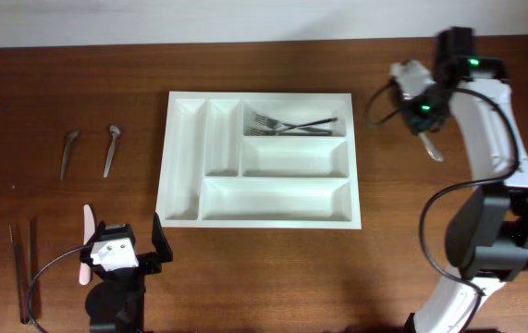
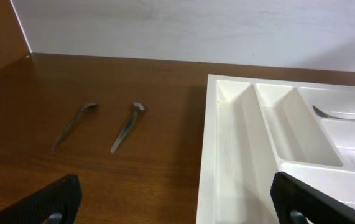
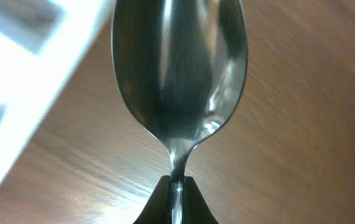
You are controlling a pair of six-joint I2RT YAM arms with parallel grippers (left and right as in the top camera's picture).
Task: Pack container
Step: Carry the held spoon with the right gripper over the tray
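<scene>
Forks (image 1: 291,123) lie in container (image 1: 277,223); right end effector (image 3: 176,196) clamps spoon (image 3: 177,74); left end effector (image 2: 176,205) spread near chopsticks (image 1: 21,268).

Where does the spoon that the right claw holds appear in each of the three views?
Overhead: the spoon hangs from the right claw, right of the white tray.
Left wrist: not in it.
Right wrist: the spoon fills the centre, bowl up, neck pinched at the bottom.
Shared landmark: the white tray, central overhead, at right for the left wrist, blurred upper left for the right wrist.
</scene>
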